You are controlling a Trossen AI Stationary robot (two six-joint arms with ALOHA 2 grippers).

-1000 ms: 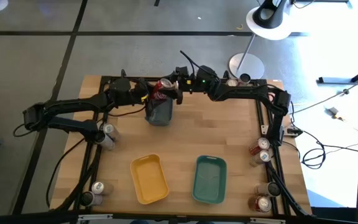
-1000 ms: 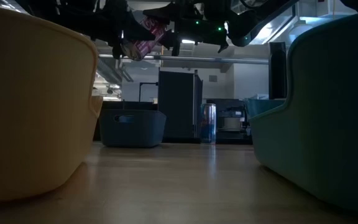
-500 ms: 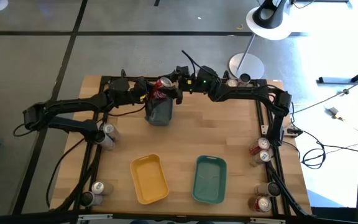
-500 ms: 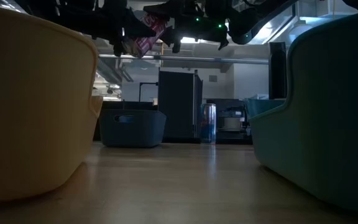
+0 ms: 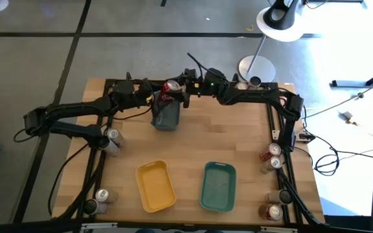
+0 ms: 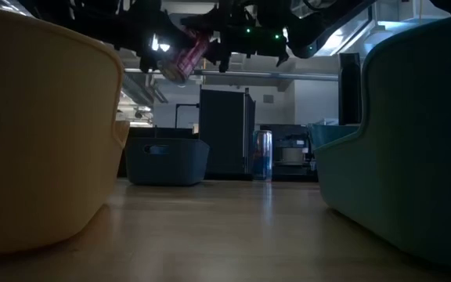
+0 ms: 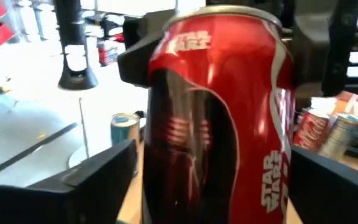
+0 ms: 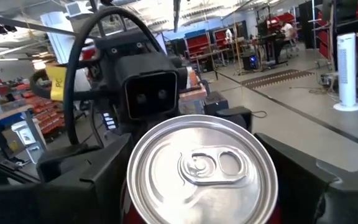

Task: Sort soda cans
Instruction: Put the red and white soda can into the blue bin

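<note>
Wooden bench (image 5: 193, 139) under the overhead camera, grey floor around it, a white lamp base beyond the far edge. Both arms reach in over the far middle and meet above a dark blue tray (image 5: 166, 116). Red can (image 5: 169, 92) hangs in the air between them, above that tray; from table height it shows tilted, one end lower toward the left arm (image 6: 185, 55). Right end effector (image 5: 185, 91) clamps the can: in its wrist camera the silver top with pull tab (image 8: 202, 167) fills the space between its two dark fingers, which press on either side. Left end effector (image 5: 153, 97) sits just beside the can with its jaws spread wide; in its wrist camera the red side (image 7: 219, 118) stands between its fingers with gaps showing. Yellow tray (image 5: 155, 186) and teal tray (image 5: 219, 186) lie side by side near the front edge. Other cans stand at the margins: left edge (image 5: 113, 136), front left corner (image 5: 101, 195), right edge (image 5: 274, 150), front right corner (image 5: 274, 211).
</note>
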